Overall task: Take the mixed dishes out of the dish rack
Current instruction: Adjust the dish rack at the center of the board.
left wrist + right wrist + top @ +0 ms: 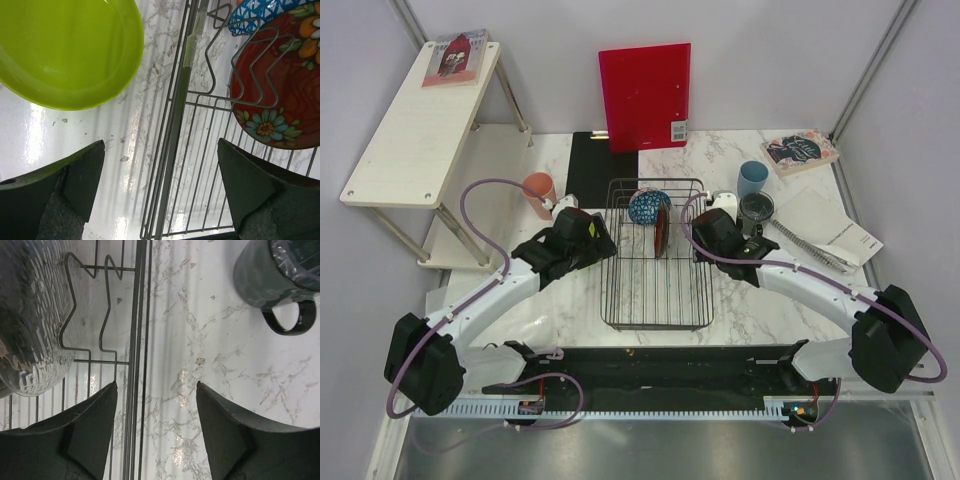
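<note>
The black wire dish rack point(655, 290) stands mid-table. It holds the blue patterned bowl point(648, 207), the dark red plate point(662, 230) and the clear glass plate point(30, 315). My left gripper point(598, 238) is open and empty and hovers over the rack's left edge point(175, 125). The lime-green dish point(65, 50) lies on the table just to its left. My right gripper point(708, 235) is open and empty over the rack's right edge point(135, 340). The dark grey mug point(272, 280), the light blue cup point(753, 180) and the pink cup point(539, 190) stand outside the rack. I cannot pick out the clear glass.
A red folder point(645, 95) leans on the back wall behind a flat black mat point(592, 165). A wooden shelf point(415, 125) stands at the far left. A book point(800, 150) and a spiral notebook point(830, 235) lie at the right.
</note>
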Available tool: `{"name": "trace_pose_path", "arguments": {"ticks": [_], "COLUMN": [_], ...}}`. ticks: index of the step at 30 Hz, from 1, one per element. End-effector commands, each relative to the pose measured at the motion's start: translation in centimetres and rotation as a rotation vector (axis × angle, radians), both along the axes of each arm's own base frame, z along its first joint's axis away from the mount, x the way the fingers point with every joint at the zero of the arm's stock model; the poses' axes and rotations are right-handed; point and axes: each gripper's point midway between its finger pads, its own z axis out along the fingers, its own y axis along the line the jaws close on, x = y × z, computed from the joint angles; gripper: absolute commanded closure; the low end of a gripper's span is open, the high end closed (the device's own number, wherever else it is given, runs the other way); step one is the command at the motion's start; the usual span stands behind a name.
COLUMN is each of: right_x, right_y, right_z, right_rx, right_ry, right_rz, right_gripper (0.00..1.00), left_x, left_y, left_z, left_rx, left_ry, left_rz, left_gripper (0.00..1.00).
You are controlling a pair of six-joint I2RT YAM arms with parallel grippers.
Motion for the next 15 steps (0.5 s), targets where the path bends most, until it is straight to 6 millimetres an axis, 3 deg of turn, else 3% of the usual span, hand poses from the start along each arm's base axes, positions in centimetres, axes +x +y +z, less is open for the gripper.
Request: {"name": "trace_pose_path", "arguments": {"ticks": [1, 5, 9, 10, 13, 14, 15], "right_x": [0.7, 0.8, 0.8, 0.7, 0.8, 0.7, 0.9], "right_y": [1.8, 1.8, 1.8, 1.8, 1.4, 1.4, 1.1], "right_z": [-0.6, -2.1, -2.7, -2.7, -2.9, -3.1, -3.1], "right_rx": [0.068, 0.049, 0.057, 0.057, 0.05, 0.048, 0.048], "right_ry": [0.003, 0.04, 0.049, 0.048, 0.05, 0.054, 0.052], "right_rz": [0.024, 0.023, 0.018, 0.016, 0.007, 0.005, -0.005], "right_gripper": [0.3, 0.46, 0.77, 0.8, 0.87, 0.9, 0.96], "left_x": [1.6, 1.4, 1.1, 1.0, 0.7, 0.5, 0.5], "left_y": [0.2, -0.1, -0.8, -1.0, -1.3, -1.4, -1.6], "left_z": [1.6, 0.3, -0.7, -0.8, -1.5, -1.8, -2.1], "left_rx": [0.02, 0.033, 0.033, 0.035, 0.047, 0.051, 0.053], "left_ry": [-0.088, -0.052, -0.033, -0.032, -0.018, -0.012, -0.006], "left_rz": [0.04, 0.028, -0.008, -0.019, -0.036, -0.043, -0.047], "left_gripper": [0.01, 0.04, 0.2, 0.23, 0.44, 0.58, 0.67]}}
